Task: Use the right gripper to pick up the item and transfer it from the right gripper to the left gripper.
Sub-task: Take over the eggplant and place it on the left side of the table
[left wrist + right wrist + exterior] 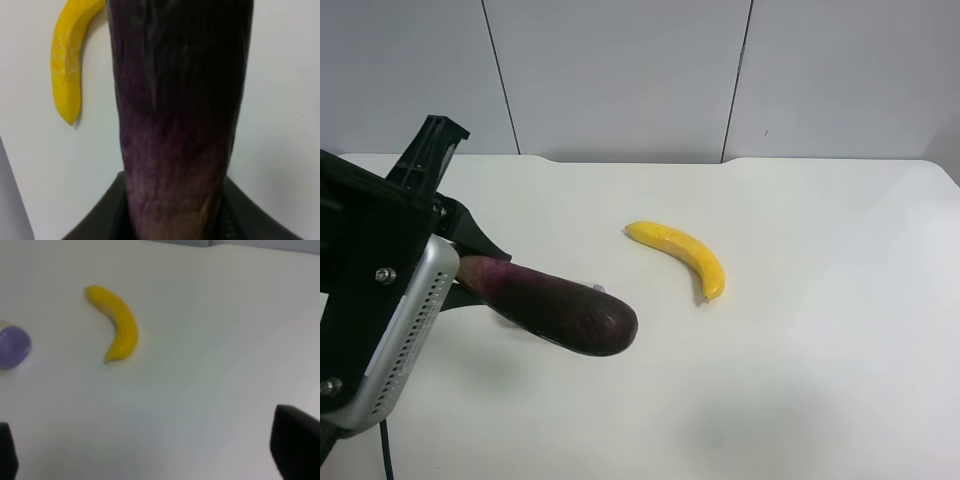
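Observation:
A dark purple eggplant is held by its stem end in my left gripper, the arm at the exterior high view's left, and sticks out above the table. In the left wrist view the eggplant fills the frame, with the gripper shut around its base. My right gripper is open and empty over the table, with its dark fingertips wide apart. Another object's light purple end shows in the right wrist view. The right arm is out of the exterior high view.
A yellow banana lies on the white table near its middle. It also shows in the right wrist view and in the left wrist view. A grey panelled wall stands behind the table.

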`<state>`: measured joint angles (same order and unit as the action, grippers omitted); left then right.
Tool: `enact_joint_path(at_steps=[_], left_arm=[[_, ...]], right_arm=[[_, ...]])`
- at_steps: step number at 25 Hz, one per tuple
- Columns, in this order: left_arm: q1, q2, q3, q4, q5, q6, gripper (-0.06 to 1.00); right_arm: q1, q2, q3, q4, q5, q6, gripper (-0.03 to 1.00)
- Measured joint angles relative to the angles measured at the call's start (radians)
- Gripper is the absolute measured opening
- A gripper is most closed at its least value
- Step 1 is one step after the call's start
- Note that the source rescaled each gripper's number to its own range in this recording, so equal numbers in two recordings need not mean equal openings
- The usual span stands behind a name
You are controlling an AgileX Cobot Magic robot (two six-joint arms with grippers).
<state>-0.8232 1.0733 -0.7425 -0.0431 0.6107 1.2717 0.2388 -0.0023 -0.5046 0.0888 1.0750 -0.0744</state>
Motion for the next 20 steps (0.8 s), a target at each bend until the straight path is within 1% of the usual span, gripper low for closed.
enact_joint_path(at_steps=[2,3,6,9,13,14,16,18,20], left_arm=[[0.0,0.0,0.0,0.0,0.0,-0.027,0.02],[0.0,0.0,0.0,0.0,-0.001,-0.056,0.02],[0.0,0.0,0.0,0.008,-0.004,-0.183,0.02],[0.0,0.0,0.0,0.064,-0.017,-0.377,0.02],[0.014,0.0,0.0,0.187,-0.021,-0.652,0.02],[0.027,0.0,0.0,0.213,-0.021,-0.722,0.02],[0.083,0.007,0.0,0.244,-0.021,-0.838,0.02],[0.153,0.024,0.0,0.251,-0.021,-0.915,0.02],[0.233,0.052,0.0,0.251,-0.02,-0.97,0.02]], right_arm=[[-0.007,0.0,0.001,0.0,0.0,0.0,1.0],[-0.007,0.0,0.001,0.0,0.0,0.0,1.0],[-0.007,0.0,0.001,0.0,0.0,0.0,1.0],[-0.007,0.0,0.001,0.0,0.0,0.0,1.0],[-0.007,0.0,0.001,0.0,0.0,0.0,1.0],[-0.007,0.0,0.001,0.0,0.0,0.0,1.0],[-0.007,0.0,0.001,0.0,0.0,0.0,1.0],[-0.007,0.0,0.001,0.0,0.0,0.0,1.0],[-0.007,0.0,0.001,0.0,0.0,0.0,1.0]])
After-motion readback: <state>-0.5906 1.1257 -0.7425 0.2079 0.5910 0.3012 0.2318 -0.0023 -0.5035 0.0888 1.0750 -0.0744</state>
